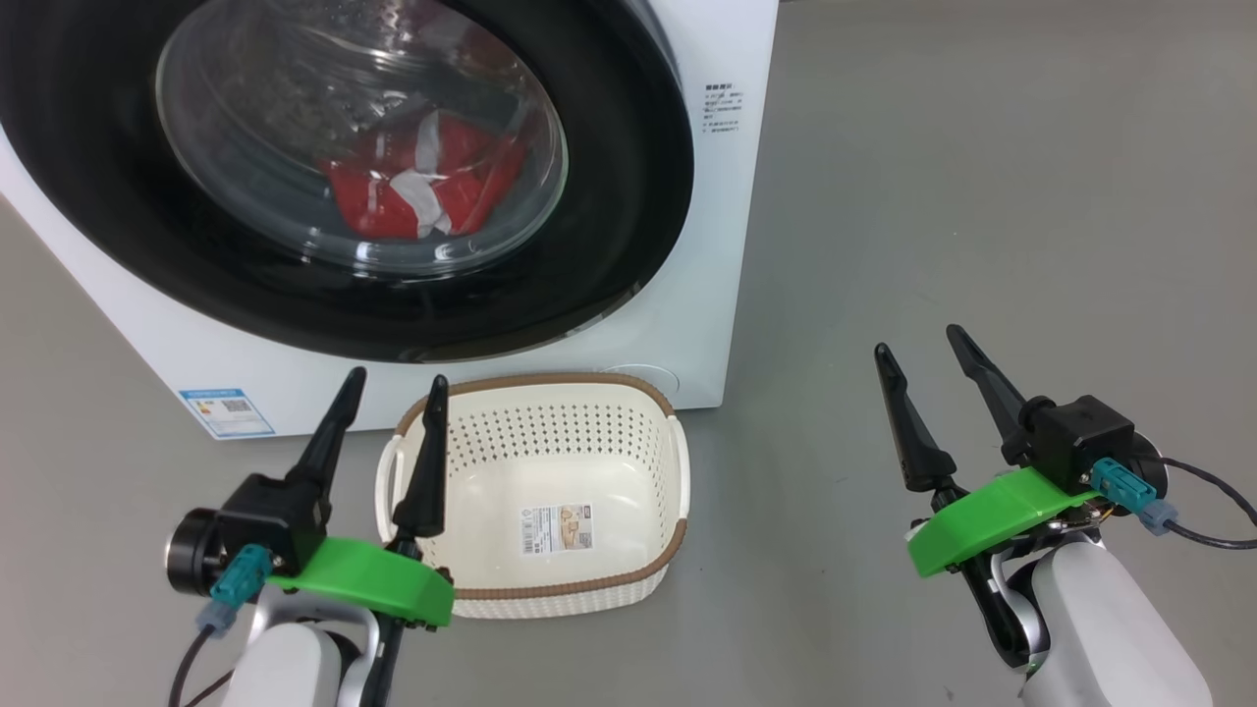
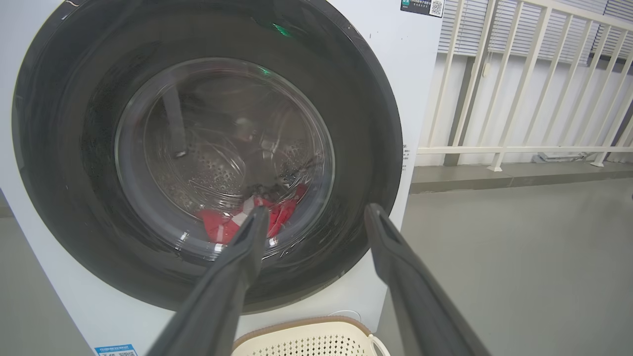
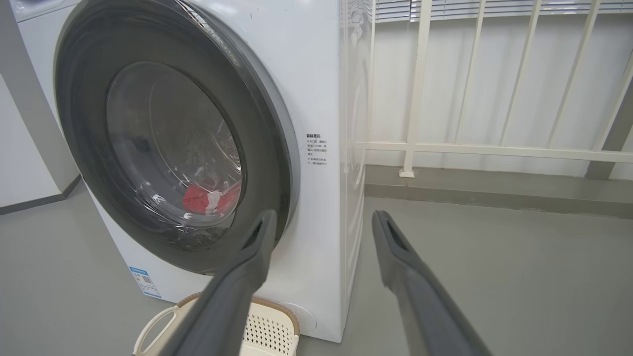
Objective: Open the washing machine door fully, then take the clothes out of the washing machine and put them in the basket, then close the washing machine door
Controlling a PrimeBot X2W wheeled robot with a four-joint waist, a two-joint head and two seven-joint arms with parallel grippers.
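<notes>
Grey floor (image 1: 982,147): left end effector (image 1: 399,375), right end effector (image 1: 916,339) hover spread.

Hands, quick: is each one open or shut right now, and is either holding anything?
Left hand: open, holding nothing.
Right hand: open, holding nothing.

Bright even light, soft shadows, bowed wide-angle edges

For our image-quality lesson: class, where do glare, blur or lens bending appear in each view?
Head view: glare streaks the door over the red clothes. Left wrist view: left end effector fingers look soft, railing posts splay. Right wrist view: reflections haze the door.
</notes>
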